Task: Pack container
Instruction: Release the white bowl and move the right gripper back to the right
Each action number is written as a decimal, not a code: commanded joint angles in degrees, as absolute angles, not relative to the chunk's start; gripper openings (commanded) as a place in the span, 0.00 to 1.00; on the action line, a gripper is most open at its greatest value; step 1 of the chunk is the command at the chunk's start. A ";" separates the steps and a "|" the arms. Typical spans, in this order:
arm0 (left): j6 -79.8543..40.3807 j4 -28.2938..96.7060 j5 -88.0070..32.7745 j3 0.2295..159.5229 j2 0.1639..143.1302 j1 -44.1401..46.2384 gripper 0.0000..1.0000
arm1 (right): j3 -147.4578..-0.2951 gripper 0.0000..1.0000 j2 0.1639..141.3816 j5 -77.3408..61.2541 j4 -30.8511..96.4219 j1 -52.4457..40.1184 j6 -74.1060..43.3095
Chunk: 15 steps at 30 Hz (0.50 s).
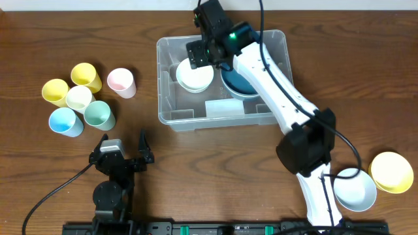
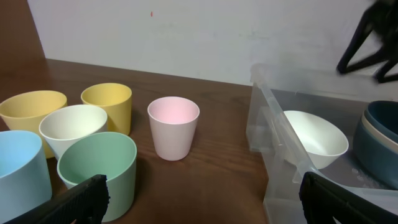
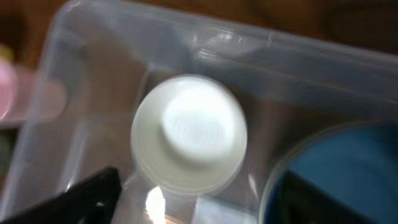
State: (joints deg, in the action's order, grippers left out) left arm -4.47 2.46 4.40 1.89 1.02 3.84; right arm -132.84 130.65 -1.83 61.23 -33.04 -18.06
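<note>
Okay, so the container (image 1: 167, 104) — the big clear bin — sits on the tabletop (image 1: 215, 163) toward the far side, roughly in the middle, with its long side running left to right. The right tool (image 1: 200, 55) is reached out over it and hangs above the left half of the bin. Right under it is a white bowl (image 1: 194, 81), sitting upright on the bin floor.

In the right wrist view the two dark fingers (image 3: 81, 199) stand wide apart at the lower corners, with the bowl below and between them and nothing pinched. So that tool is open and holding nothing. The fingertips are well above the bowl's rim, not touching it. Just beside the white bowl, in the right half of the bin, is a dark blue bowl (image 1: 239, 85).

The left tool (image 1: 124, 146) is raised near the robot's edge of the tabletop, well apart from the container and off to its near-left. Its jaws are spread wide too, and empty.

Six cups (image 1: 80, 98) stand upright in a cluster left of the container — two yellow, one cream, one green, one light blue. The sixth is a pink cup (image 1: 121, 83), nearest the bin but not touching it. Over at the near right, a yellow bowl (image 1: 392, 172) and a pale bowl (image 1: 358, 190) sit side by side.
</note>
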 commanded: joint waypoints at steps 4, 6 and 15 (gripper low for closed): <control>-4.32 3.79 4.47 0.23 1.04 3.66 0.98 | -138.28 0.99 122.06 -0.54 75.79 -31.18 -19.64; -4.34 3.79 4.47 0.23 1.04 3.66 0.98 | -138.28 0.99 120.31 0.89 82.19 -29.17 -21.17; -4.32 3.79 4.47 0.23 1.04 3.66 0.98 | -136.05 0.91 116.68 2.90 97.32 -19.03 -26.17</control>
State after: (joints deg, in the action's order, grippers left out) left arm -4.47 2.46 4.40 1.89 1.02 3.84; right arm -137.40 118.32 2.59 97.06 -20.88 -23.94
